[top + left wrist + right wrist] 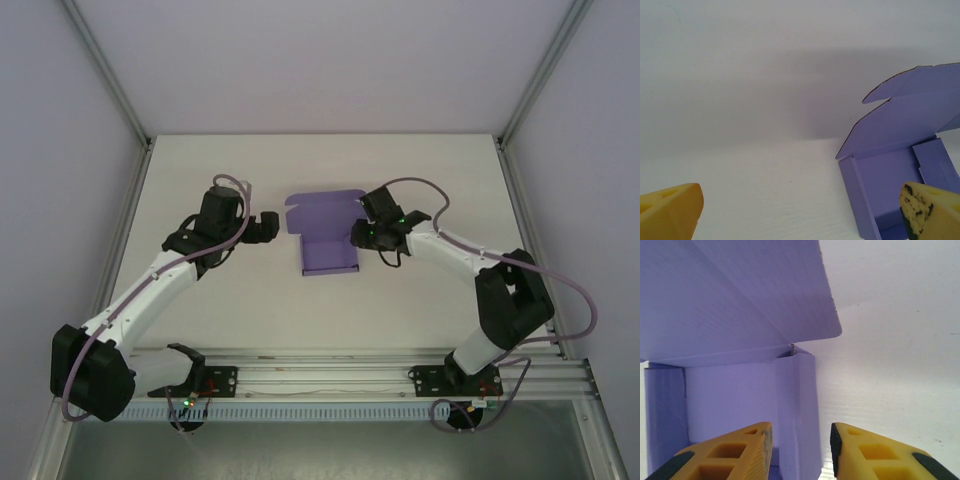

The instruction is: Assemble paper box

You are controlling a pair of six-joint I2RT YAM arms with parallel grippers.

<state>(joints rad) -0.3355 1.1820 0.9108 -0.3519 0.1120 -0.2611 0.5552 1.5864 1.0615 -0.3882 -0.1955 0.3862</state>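
While the purple paper box [330,252] sits on the table [200,295], walls raised, lid not yet closed, my left tool [268,226] gapes beside it; my right tool [362,233], jaws parted, straddles its right wall.

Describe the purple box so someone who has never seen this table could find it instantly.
On the white table, look near the middle, between the left hand and the right hand. There sits the paper box: the only purple thing, a shallow card tray with its lid flap open on the far side.
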